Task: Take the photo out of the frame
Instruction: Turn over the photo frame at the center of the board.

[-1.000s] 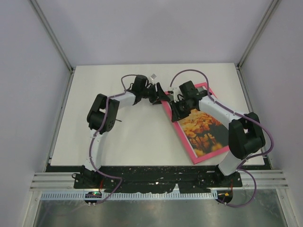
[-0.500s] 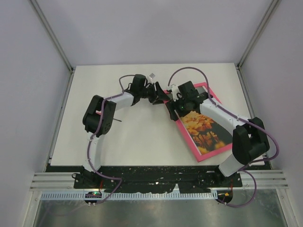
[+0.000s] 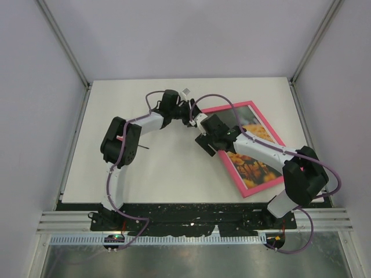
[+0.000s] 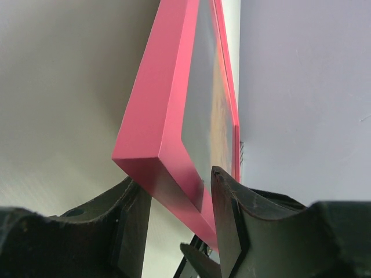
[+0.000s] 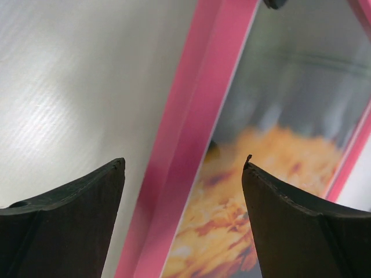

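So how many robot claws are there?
2. The left gripper is clamped on the far-left corner of the frame. The right gripper hangs open over the frame's left edge, nearer the arm bases. None seem hidden.

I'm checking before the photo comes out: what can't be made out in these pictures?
Back of the thin bright-pink rectangular picture frame, and any fasteners: no view shows it, only front and edge.
Middle strip of the flat orange-flower photo: top view, right arm crosses it.
Photo detail: left wrist view, grazing angle, glare.
Frame's ends: right wrist view, cut off by picture edges.
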